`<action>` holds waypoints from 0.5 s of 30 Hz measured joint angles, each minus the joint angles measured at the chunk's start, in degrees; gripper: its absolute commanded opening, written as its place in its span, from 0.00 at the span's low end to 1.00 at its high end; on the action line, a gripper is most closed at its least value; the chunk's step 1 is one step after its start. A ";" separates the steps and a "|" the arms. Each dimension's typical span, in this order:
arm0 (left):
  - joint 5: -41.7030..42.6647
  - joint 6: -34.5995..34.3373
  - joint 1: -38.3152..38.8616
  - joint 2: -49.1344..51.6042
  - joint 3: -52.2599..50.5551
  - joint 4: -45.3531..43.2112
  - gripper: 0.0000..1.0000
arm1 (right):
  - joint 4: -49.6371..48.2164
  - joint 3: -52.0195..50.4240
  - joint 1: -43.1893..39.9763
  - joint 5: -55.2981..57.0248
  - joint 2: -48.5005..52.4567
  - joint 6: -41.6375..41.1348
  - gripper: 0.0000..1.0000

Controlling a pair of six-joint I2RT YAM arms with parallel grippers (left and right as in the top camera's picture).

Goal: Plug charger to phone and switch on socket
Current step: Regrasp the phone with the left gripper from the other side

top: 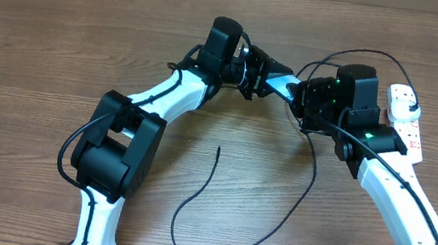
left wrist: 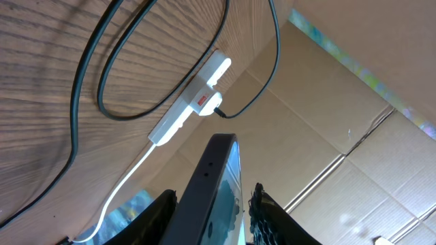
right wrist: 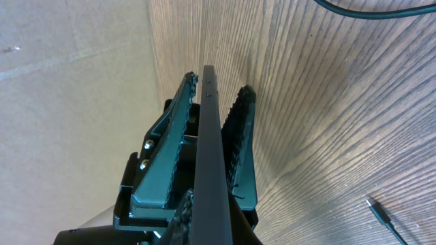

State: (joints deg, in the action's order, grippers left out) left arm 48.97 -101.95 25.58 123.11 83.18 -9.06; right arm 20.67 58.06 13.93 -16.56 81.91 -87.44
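The phone (top: 280, 84) is held above the counter (top: 43, 29), upper centre of frame. Your right end effector (top: 300, 98) is clamped on it; the left end effector (left wrist: 212, 201) straddles it, contact possibly incomplete. Seat the left squarely before freeing the right to fetch the charger (top: 217, 152).

A brown wooden table (top: 60, 31) with fine, darker grain lines streaking its surface. The left arm (top: 162, 97) and right arm (top: 398, 191) are both white along the links and black at the joints and wrists. A small green light (top: 369, 137) glows on the right arm. The phone (top: 280, 84) has a lit light-blue screen and black edges. The charger (top: 200, 193) is a thin black cable. The socket (top: 404, 118) is white with red markings; its plug (left wrist: 215, 107) is black and its cord (left wrist: 126, 184) white. Plain tan cardboard (left wrist: 354, 116) forms the backdrop, with 1 strip of pale, multicoloured speckle along an edge.
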 measured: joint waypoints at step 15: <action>-0.42 0.02 0.22 0.00 0.00 0.00 0.29 | -0.02 0.00 0.04 0.20 0.02 0.02 0.04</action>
State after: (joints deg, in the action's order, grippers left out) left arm 48.56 -101.93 25.80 123.11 83.18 -9.06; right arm 20.64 58.06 13.98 -16.36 81.93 -87.42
